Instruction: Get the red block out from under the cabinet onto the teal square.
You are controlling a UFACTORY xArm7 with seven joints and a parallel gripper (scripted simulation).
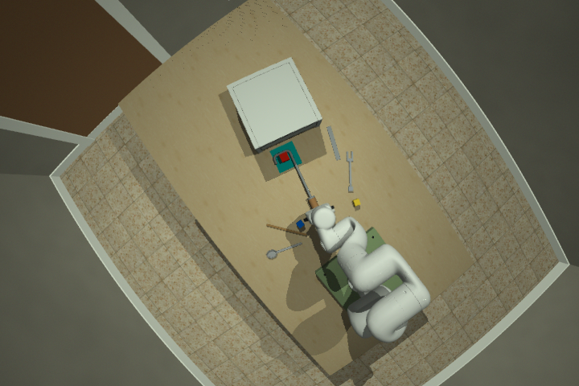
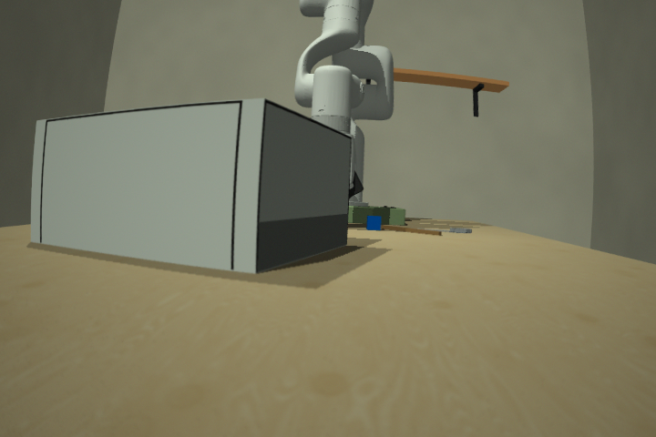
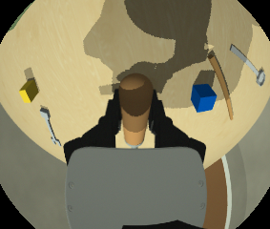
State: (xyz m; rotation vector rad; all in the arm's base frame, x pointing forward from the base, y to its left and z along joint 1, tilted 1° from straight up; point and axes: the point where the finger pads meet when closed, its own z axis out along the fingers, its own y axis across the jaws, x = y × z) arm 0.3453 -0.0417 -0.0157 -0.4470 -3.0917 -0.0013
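Note:
The red block (image 1: pixel 284 157) sits on the teal square (image 1: pixel 287 162), just in front of the white cabinet (image 1: pixel 274 102). A grey hook tool (image 1: pixel 299 174) with a brown wooden handle (image 1: pixel 312 200) has its hooked end around the block. My gripper (image 1: pixel 315 207) is shut on the tool's handle, which shows as a brown stub between the fingers in the wrist view (image 3: pixel 136 105). In the exterior view the cabinet (image 2: pixel 184 182) hides the block and the square.
A blue cube (image 1: pixel 301 224), a wooden stick (image 1: pixel 286 229) and a grey spoon (image 1: pixel 281 250) lie left of my arm. A yellow cube (image 1: pixel 356 203), a grey fork (image 1: pixel 350 170) and a grey ruler (image 1: pixel 333 142) lie to the right. A green base plate (image 1: pixel 354 268) is under the arm.

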